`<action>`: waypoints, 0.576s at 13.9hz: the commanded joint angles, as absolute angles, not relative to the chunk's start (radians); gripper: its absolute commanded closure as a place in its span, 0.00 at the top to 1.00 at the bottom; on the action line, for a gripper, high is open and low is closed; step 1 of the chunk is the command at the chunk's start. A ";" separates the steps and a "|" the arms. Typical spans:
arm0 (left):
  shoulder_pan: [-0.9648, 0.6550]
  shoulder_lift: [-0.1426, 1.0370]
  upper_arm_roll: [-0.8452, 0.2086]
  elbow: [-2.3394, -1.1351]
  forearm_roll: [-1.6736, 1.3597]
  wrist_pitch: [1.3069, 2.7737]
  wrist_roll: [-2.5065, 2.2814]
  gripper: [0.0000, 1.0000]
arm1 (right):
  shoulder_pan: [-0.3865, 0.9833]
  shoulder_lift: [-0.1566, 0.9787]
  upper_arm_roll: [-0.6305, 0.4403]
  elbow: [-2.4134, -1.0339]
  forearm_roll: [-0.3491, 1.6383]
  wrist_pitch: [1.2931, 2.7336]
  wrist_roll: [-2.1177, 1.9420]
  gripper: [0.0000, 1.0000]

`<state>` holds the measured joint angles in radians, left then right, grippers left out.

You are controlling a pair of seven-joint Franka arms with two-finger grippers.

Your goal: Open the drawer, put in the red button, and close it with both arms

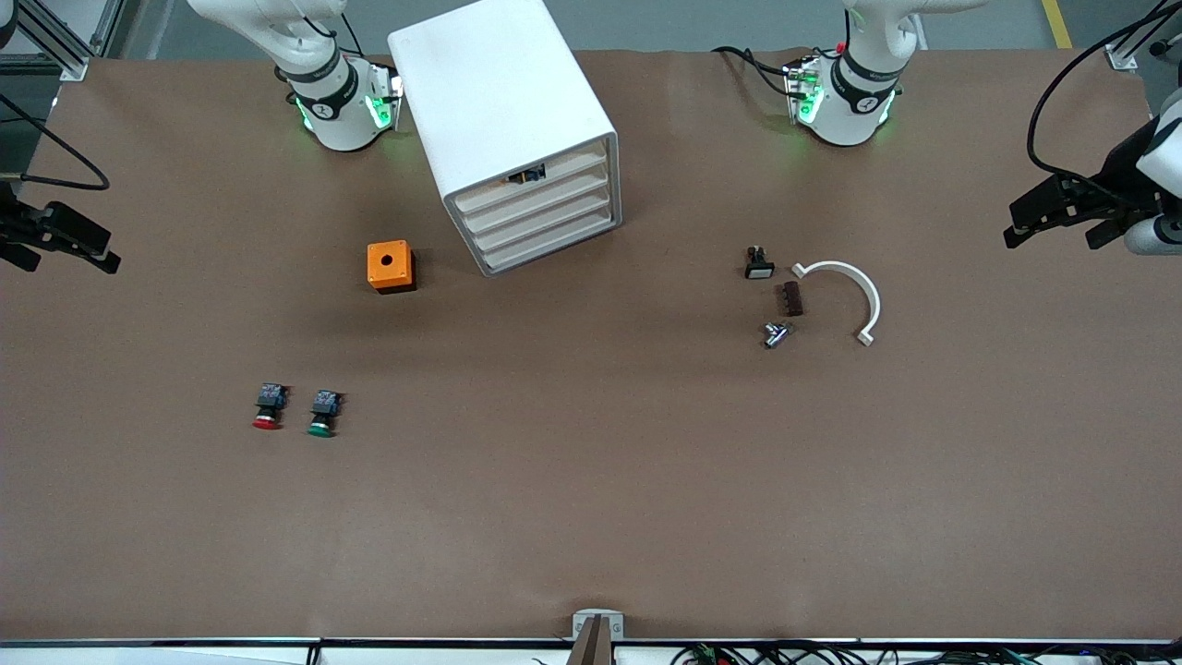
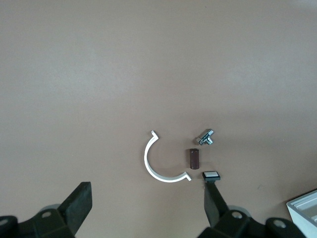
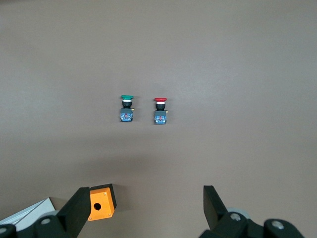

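The white cabinet [image 1: 503, 111] stands between the two arm bases, its four drawer fronts facing the front camera. The drawer [image 1: 547, 197], second from the top, is shut. The red button [image 1: 268, 407] lies on the table toward the right arm's end, beside a green-capped one [image 1: 322, 413]; the right wrist view shows the red button [image 3: 160, 111] too. My right gripper [image 1: 69, 257] hangs open and empty over the table's edge at its own end, seen as the right gripper [image 3: 146, 196] in its wrist view. My left gripper [image 1: 1053, 233] hangs open and empty at the other end, seen as the left gripper [image 2: 147, 193] in its own view.
An orange box with a hole [image 1: 390, 266] sits next to the cabinet. Toward the left arm's end lie a white curved clip [image 1: 854, 291], a brown block [image 1: 790, 298], a small black switch [image 1: 759, 264] and a metal piece [image 1: 776, 333].
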<state>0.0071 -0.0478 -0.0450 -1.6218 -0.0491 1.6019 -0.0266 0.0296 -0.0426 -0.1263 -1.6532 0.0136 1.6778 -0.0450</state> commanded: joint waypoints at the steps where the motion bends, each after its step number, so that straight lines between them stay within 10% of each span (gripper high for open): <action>1: 0.002 -0.054 -0.046 -1.608 -0.028 1.582 -0.038 1.00 | 0.018 -0.048 -0.118 -1.649 0.008 1.667 -0.054 1.00; 8: 0.009 -0.052 -0.044 -1.608 -0.034 1.569 -0.029 1.00 | 0.018 -0.041 -0.118 -1.652 0.008 1.672 -0.051 1.00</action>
